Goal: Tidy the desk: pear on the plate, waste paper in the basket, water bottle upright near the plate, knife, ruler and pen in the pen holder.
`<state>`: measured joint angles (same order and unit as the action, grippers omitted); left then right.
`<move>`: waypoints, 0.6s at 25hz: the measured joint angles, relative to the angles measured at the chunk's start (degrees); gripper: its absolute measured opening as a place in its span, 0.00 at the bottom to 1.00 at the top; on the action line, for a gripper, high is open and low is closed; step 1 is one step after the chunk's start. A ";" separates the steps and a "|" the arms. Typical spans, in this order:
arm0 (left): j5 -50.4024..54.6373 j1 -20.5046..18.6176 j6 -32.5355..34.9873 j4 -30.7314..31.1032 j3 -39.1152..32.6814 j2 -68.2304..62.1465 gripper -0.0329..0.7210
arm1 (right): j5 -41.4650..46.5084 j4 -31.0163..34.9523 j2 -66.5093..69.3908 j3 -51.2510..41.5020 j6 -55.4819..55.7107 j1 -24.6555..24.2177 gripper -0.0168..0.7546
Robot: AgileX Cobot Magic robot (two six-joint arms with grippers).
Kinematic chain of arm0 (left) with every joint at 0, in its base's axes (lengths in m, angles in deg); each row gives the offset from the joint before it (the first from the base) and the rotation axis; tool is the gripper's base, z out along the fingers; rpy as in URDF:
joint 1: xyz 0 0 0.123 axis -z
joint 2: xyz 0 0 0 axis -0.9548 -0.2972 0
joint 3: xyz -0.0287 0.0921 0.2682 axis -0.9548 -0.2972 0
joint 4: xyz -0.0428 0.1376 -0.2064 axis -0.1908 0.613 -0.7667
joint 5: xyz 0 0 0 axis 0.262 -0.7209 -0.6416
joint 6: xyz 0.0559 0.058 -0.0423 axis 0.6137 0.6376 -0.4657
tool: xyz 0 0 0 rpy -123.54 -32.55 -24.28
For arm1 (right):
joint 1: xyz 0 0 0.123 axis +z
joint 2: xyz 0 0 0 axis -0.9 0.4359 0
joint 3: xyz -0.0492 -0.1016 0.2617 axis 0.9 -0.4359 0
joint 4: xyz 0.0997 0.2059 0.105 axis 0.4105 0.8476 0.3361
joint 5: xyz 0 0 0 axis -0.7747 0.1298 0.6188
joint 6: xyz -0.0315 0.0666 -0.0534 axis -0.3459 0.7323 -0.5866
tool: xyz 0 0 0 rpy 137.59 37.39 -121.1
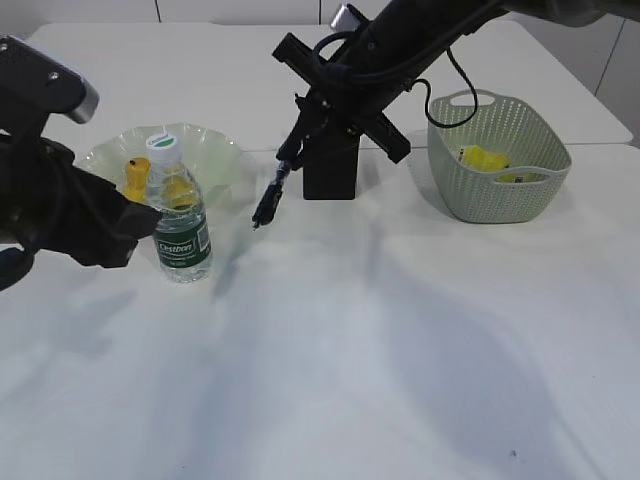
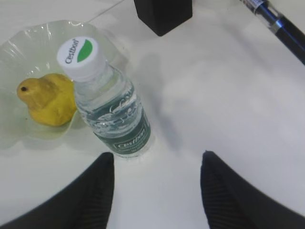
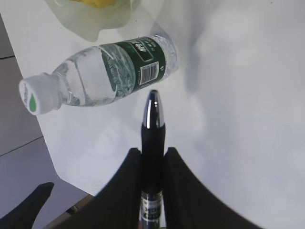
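The water bottle (image 1: 181, 232) stands upright on the desk (image 1: 350, 340), against the front rim of the plate (image 1: 215, 150). The pear (image 2: 47, 98) lies on the plate (image 2: 28, 43). My left gripper (image 2: 157, 162) is open just in front of the bottle (image 2: 112, 107), with nothing between its fingers. My right gripper (image 3: 153, 152) is shut on the pen (image 3: 153, 129), which hangs tilted, tip down, left of the black pen holder (image 1: 330, 165). The waste paper (image 1: 484, 159) lies in the basket (image 1: 500, 195). The knife and ruler are out of view.
The left arm (image 1: 50, 200) fills the left edge of the exterior view. The right arm (image 1: 400, 40) reaches in from the top right over the pen holder. A seam (image 1: 600, 145) crosses the desk behind the basket.
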<state>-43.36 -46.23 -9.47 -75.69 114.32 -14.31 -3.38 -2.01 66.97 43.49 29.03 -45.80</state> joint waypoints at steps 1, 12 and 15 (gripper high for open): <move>0.68 0.10 0.00 -0.44 0.00 0.28 0.59 | 0.00 0.13 0.00 0.00 -0.13 0.00 0.14; -7.03 0.10 0.00 -4.25 -2.87 1.72 0.54 | 0.00 1.20 0.00 0.00 -0.26 0.00 0.14; -17.04 0.10 0.00 -5.88 -8.10 3.87 0.54 | 0.00 1.74 0.00 0.00 -0.43 0.00 0.14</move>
<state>-60.40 -46.13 -9.47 -81.58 106.22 -10.44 -3.38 -0.28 66.97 43.49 28.60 -45.80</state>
